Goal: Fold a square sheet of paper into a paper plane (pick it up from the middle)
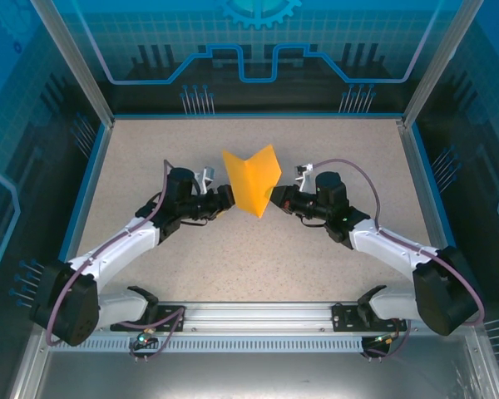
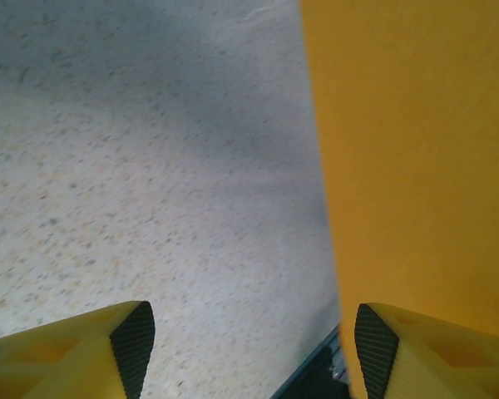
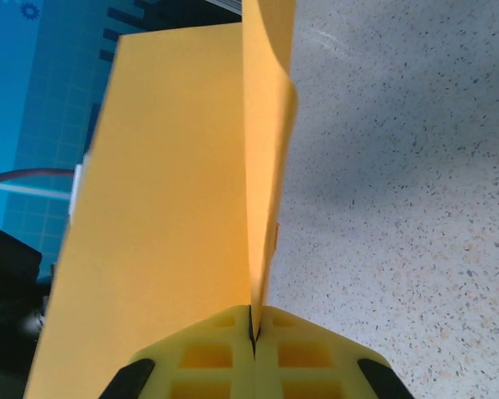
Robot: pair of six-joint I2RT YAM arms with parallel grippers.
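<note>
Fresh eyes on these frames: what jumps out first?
The orange-yellow paper, creased into a V shape, stands out at the centre of the speckled table, between the two arms. The right gripper is pinched shut on its edge. The left gripper sits open, with the paper close beside one finger.

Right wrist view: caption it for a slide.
Right gripper shut on the folded orange paper, speckled table alongside.

Overhead camera looks down; both close wrist cameras share the folded paper (image 1: 251,181).
</note>
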